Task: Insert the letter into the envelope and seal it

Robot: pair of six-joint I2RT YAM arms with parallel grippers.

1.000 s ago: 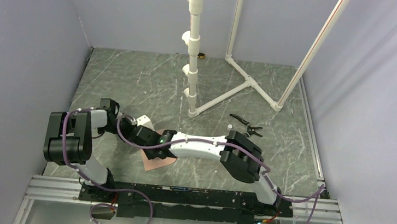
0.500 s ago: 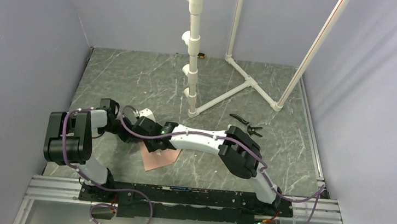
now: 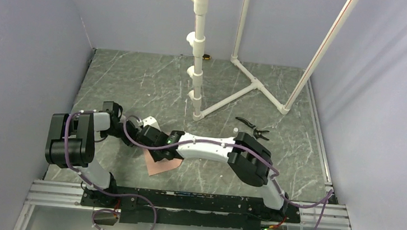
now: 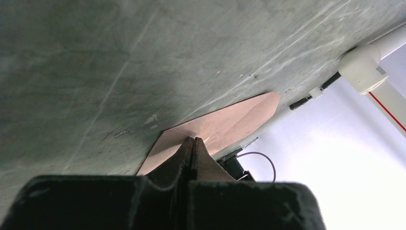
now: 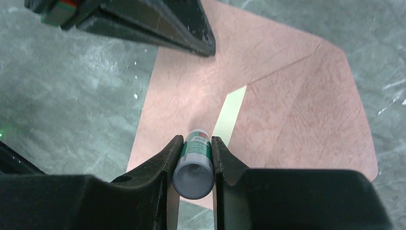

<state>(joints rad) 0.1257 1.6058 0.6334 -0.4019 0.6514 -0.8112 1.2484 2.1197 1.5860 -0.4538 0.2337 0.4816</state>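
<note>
The pinkish envelope lies flat on the marble table, its triangular flap open. A narrow light tan strip of the letter shows at the envelope's mouth; the rest is hidden inside. My right gripper is shut on a green-and-white glue stick, nose down, pointing at the envelope beside that strip. My left gripper is shut, and its tips press on the envelope near its far edge. Its fingers show at the top of the right wrist view. From above, both grippers crowd over the envelope.
A white PVC pipe stand rises behind, with floor pipes spreading to the right. A small black tool lies at right of centre. Grey walls enclose the table. A metal rail runs along the near edge.
My right gripper, holding the glue stick, drew back a little and then came down again over the envelope. My left gripper stayed at the envelope's far edge, shifting only slightly.
</note>
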